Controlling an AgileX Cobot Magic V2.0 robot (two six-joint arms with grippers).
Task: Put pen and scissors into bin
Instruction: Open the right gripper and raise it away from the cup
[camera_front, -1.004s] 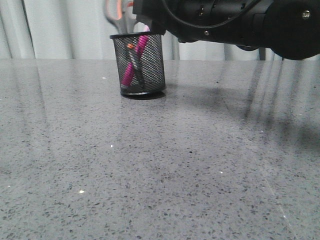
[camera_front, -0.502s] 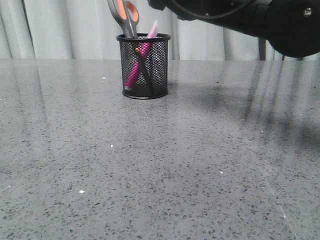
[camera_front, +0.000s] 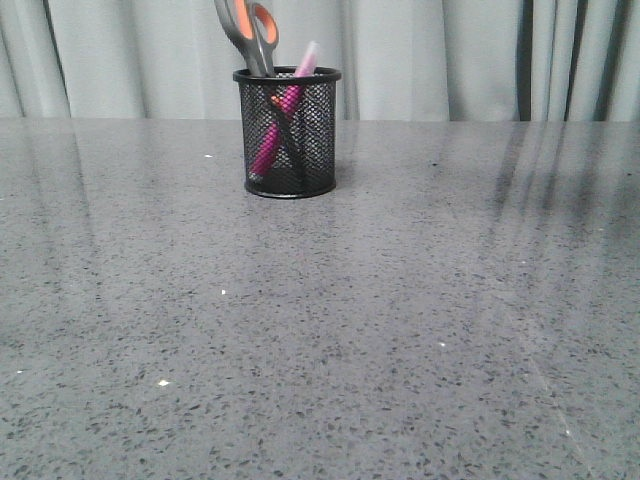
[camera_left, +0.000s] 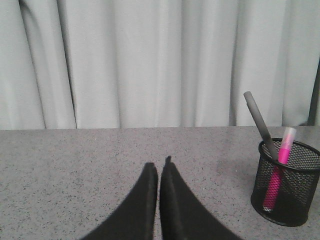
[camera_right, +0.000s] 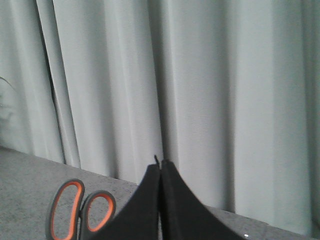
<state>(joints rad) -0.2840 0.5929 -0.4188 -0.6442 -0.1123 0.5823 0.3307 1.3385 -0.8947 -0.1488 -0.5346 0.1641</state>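
Only thing standing on the table (camera_front: 400, 330) is the bin (camera_front: 288, 135), with scissors (camera_front: 250, 35) and pen (camera_front: 300, 62) poking above its rim. Open tabletop all around it; curtain (camera_front: 430, 60) hangs behind.

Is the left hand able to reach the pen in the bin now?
Probably yes. The left hand is shut and empty, nothing lies between it and the bin, and the pen sticks above the rim beside the scissors.

bin (camera_front: 288, 135) upright (mesh), pen (camera_front: 280, 118), scissors (camera_front: 250, 32) inside

pale pleated curtain (camera_front: 430, 60), grey speckled table (camera_front: 400, 330)
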